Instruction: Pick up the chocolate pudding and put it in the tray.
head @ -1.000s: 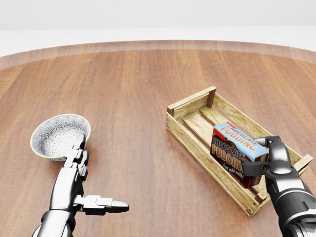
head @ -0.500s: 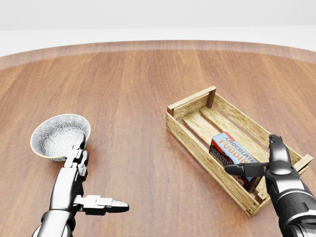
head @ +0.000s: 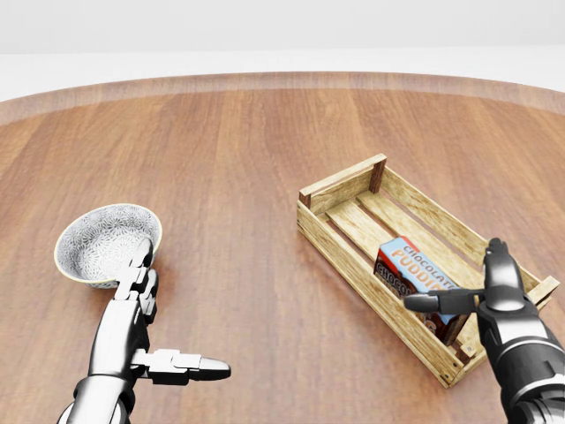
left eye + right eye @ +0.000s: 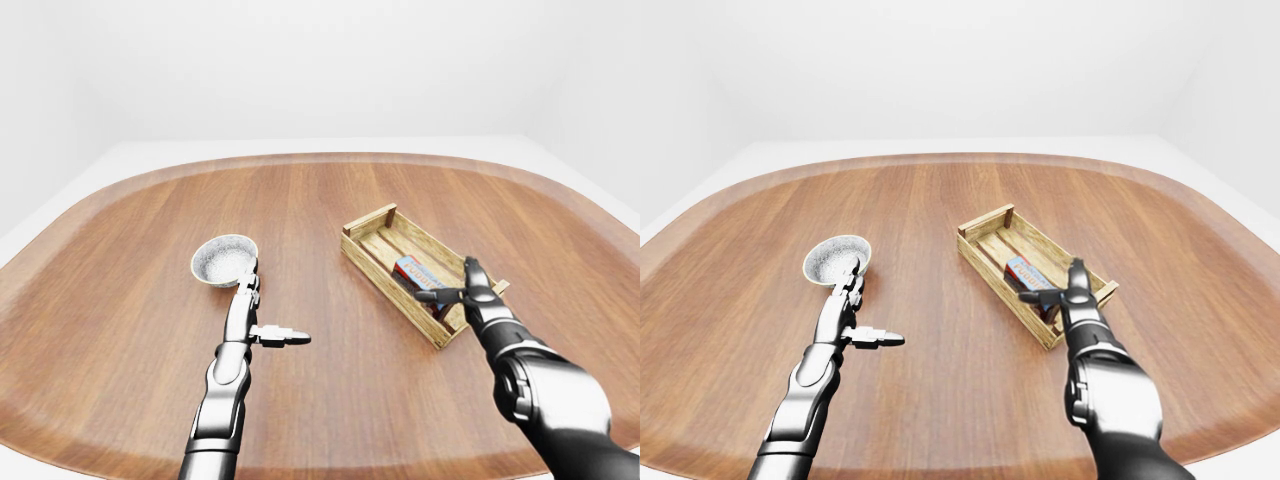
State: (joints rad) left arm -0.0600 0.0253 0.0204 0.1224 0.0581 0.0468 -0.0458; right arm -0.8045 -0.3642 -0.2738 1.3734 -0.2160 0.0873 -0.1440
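The chocolate pudding box (image 3: pixel 417 270), brown with a light blue top, lies inside the wooden tray (image 3: pixel 342 184) near its lower right end, in the right half of the head view. My right hand (image 3: pixel 463 286) is open right beside the box, thumb stretched left across the box's lower edge, fingers upright at its right; it does not grip the box. My left hand (image 3: pixel 168 314) is open over the table at the lower left, fingers pointing up toward the bowl, thumb out to the right.
A patterned white bowl (image 3: pixel 104 241) stands on the wooden table (image 3: pixel 229 159) just above my left hand. The table is round-edged, with a white floor and walls beyond it.
The right hand has let go of the pudding box, which dropped into the tray. The hand opened and stayed beside it. The left arm has not moved.
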